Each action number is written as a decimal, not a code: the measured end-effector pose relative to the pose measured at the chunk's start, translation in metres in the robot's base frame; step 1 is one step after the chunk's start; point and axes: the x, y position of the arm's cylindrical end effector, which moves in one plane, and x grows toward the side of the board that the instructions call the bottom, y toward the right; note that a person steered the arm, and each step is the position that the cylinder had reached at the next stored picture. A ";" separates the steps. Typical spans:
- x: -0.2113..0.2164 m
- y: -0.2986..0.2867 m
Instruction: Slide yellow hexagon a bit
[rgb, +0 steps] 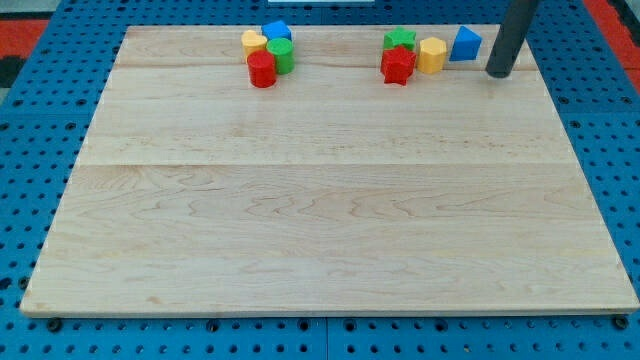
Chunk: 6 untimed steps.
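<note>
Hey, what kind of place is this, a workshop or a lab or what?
Probably a robotics lab bench: a wooden board lies on a blue perforated mounting plate, small coloured blocks such as the yellow hexagon sit near its top edge, and my tip is moving right of them.

- The table (330, 220) is pale wood, its grain visible, with a smooth satin finish.
- The yellow hexagon (431, 55) looks smooth and painted.
- My tip (498, 73) is dark and matt.

Eight small blocks are sitting on the one wooden board (330, 200). Two are showing red (262, 69) (397, 65), two yellow (254, 42) (431, 55), two green (281, 54) (400, 40) and two blue (277, 31) (465, 43). One dark rod is reaching down, with my tip (499, 72) its single end.
</note>
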 end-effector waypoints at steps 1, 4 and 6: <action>0.000 0.002; -0.038 0.053; -0.084 0.016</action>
